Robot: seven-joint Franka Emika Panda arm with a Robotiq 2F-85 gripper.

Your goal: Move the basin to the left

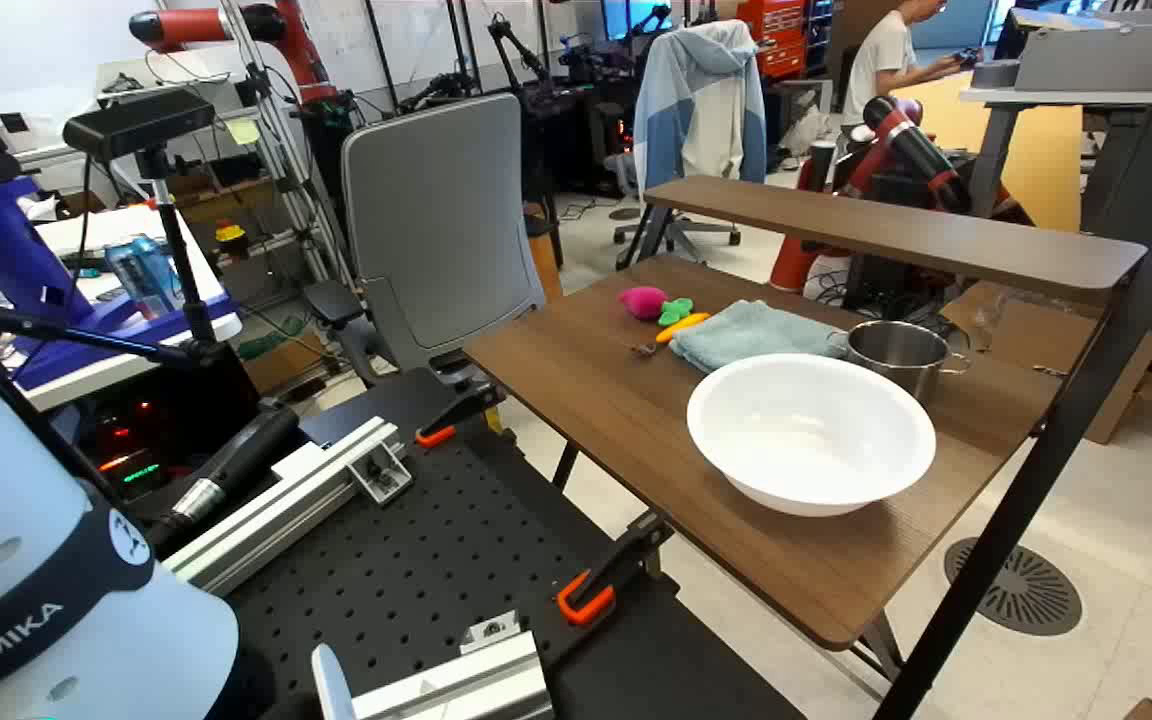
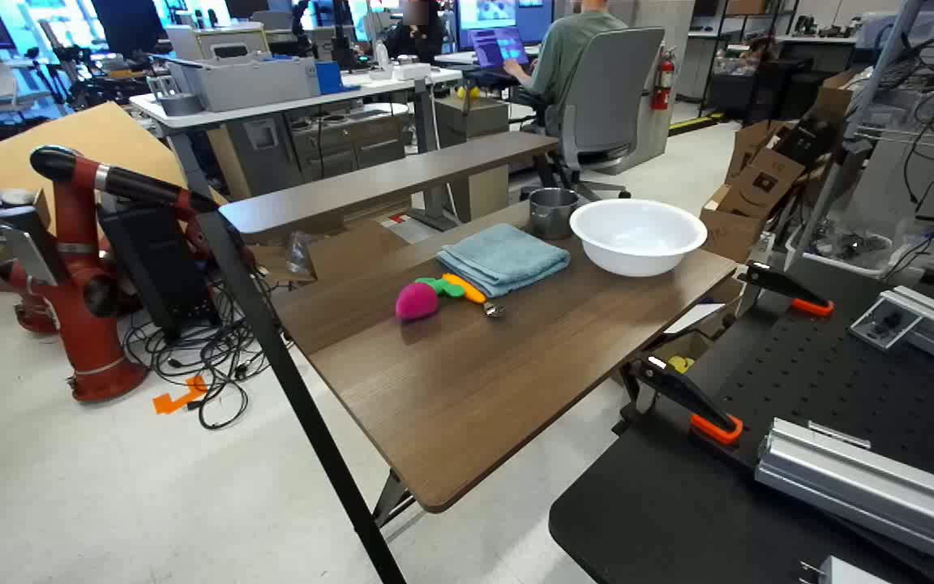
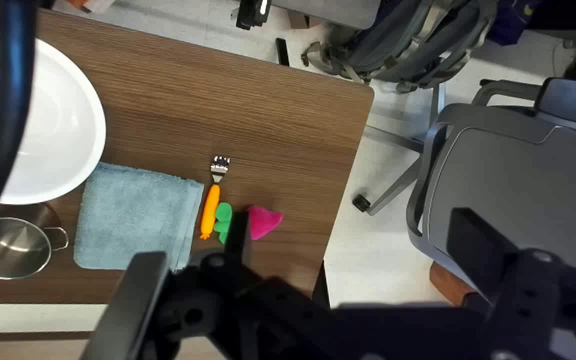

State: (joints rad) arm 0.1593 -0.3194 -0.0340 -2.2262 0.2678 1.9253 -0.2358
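Note:
The basin is a wide, shallow, smooth white bowl. It stands upright on the brown table in both exterior views point(image 1: 811, 430) point(image 2: 637, 235), close to the metal pot and the towel. In the wrist view the basin point(image 3: 58, 115) is at the left edge, partly cut off and crossed by a dark cable. My gripper point(image 3: 354, 225) is open with its fingers wide apart and nothing between them. It is above the table's end by the chair, well away from the basin. It does not show in the exterior views.
A silver pot point(image 1: 901, 350), a folded blue towel point(image 2: 507, 258), a pink toy with green leaves point(image 3: 264, 222) and an orange-handled fork point(image 3: 210, 210) lie on the table point(image 2: 467, 389). A raised shelf point(image 1: 896, 230) runs along the table. A grey chair point(image 3: 508, 180) stands past its end.

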